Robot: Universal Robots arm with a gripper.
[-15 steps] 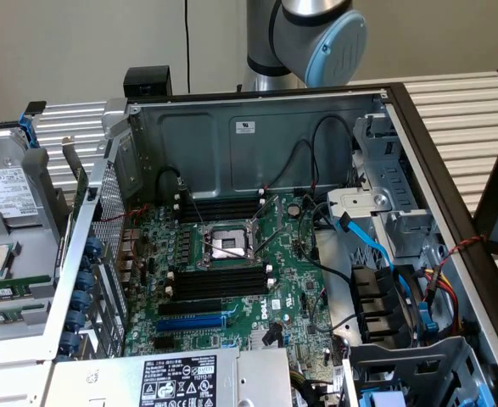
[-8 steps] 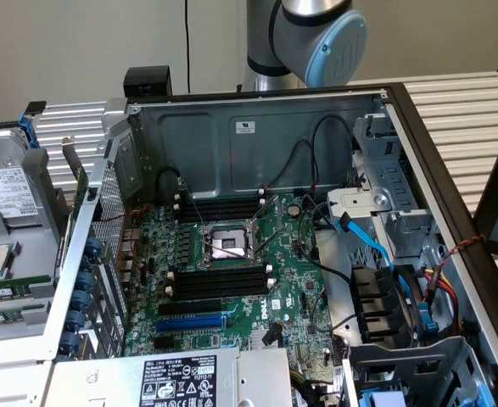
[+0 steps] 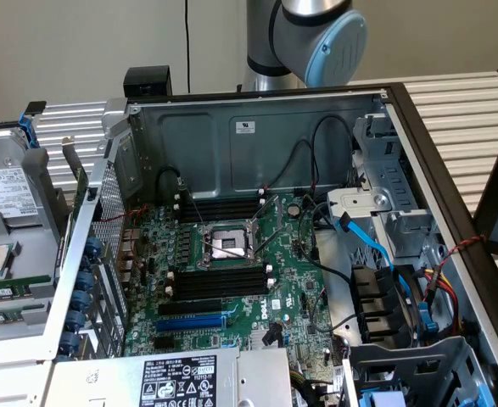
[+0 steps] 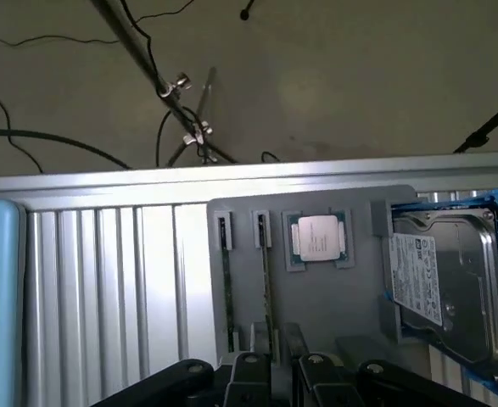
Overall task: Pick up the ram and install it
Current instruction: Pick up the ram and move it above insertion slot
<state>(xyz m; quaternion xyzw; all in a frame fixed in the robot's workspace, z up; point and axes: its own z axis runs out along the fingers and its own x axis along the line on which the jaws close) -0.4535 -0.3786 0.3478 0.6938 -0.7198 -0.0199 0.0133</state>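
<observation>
Two ram sticks stand on edge side by side in a grey tray (image 4: 333, 314): one ram (image 4: 226, 297) and a second ram (image 4: 265, 292), both thin and dark green. In the exterior view the same ram sticks (image 3: 2, 291) lie on the tray at the far left, outside the computer case. My gripper (image 4: 282, 366) hangs over the tray's near end, close to the second ram. Its black fingers (image 4: 249, 373) stand a little apart, and I see nothing held between them. The arm's joint (image 3: 316, 34) rises behind the case.
The open case (image 3: 257, 127) holds the motherboard with black memory slots (image 3: 223, 280), a CPU socket (image 3: 227, 246) and a blue expansion slot (image 3: 189, 322). Cables cross its right side. The tray also carries a processor (image 4: 316, 237) and a hard drive (image 4: 444, 280).
</observation>
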